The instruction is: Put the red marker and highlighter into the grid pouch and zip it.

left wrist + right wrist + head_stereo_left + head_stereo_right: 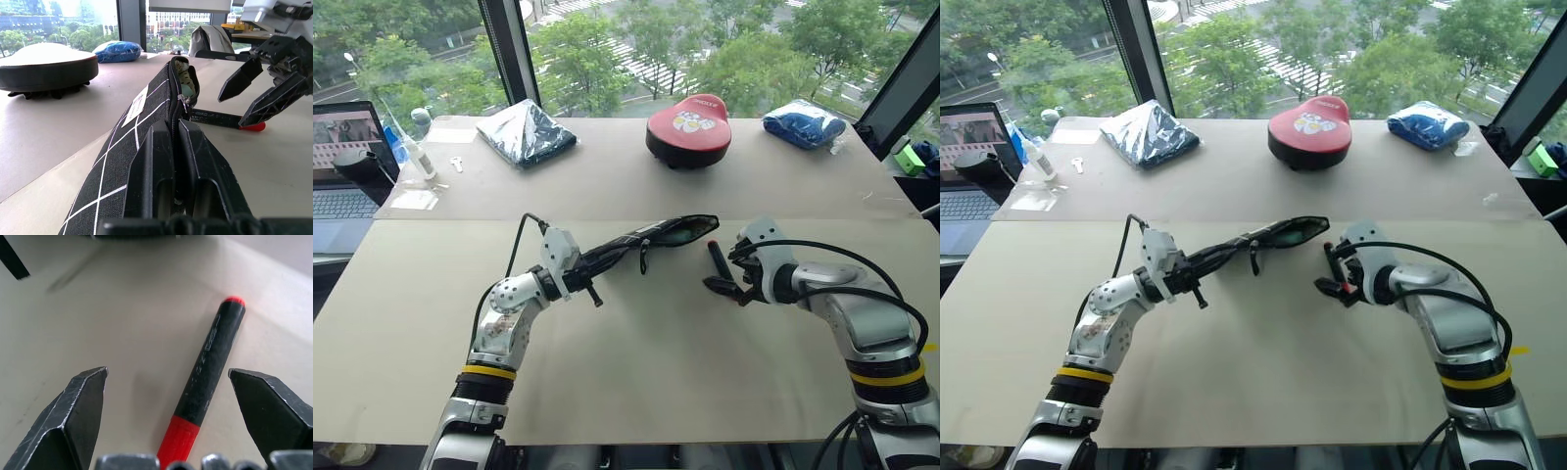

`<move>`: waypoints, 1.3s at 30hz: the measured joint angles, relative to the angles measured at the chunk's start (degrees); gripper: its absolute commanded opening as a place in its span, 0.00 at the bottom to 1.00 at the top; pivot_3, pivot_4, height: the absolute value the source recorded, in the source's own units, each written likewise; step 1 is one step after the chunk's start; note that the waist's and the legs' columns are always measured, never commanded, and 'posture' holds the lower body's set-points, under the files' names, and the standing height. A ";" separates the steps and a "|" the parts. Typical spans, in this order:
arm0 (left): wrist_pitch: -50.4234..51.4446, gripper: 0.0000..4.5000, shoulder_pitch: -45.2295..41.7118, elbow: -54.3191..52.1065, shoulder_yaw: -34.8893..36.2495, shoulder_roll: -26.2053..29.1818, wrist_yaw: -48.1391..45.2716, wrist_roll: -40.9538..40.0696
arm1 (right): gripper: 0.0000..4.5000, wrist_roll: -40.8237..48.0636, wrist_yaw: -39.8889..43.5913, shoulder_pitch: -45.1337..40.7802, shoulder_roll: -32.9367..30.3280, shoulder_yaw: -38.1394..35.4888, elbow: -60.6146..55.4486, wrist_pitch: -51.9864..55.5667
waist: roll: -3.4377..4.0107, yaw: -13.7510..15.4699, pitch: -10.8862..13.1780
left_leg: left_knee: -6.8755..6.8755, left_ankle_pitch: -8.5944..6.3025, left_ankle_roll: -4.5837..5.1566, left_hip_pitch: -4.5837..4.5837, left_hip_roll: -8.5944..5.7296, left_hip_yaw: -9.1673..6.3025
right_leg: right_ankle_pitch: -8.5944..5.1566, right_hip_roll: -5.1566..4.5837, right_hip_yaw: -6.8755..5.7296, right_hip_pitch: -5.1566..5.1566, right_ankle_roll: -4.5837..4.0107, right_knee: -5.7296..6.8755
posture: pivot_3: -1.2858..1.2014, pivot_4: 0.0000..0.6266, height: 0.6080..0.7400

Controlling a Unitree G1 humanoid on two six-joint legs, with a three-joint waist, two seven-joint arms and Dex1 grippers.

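Note:
My left gripper [587, 266] is shut on the grid pouch [646, 240], a black pouch with white grid lines, and holds it above the table. The pouch's mouth [182, 83] gapes toward the right gripper, and the light-green highlighter [187, 89] shows inside it. The red marker [208, 367], with a dark barrel and red ends, lies flat on the table [636, 372] just right of the pouch mouth. My right gripper [729, 269] hangs over the marker, open, with one finger on each side of the barrel and not touching it.
At the back of the table sit a red cushion-like case [688, 127], a dark folded bag [527, 132] and a blue bag [803, 122]. A laptop [342, 166] and a small bottle [416, 152] stand at the far left.

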 measured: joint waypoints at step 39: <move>4.19 0.00 1.69 -4.03 -2.07 4.24 -5.04 1.41 | 0.11 0.25 18.53 2.52 -23.65 -3.95 -4.35 -35.33 | -0.03 -0.33 0.01 | 0.01 -0.17 0.31 0.06 0.18 0.06 | -0.02 0.18 0.00 0.13 0.02 -0.13 | 0.52 0.24 1.00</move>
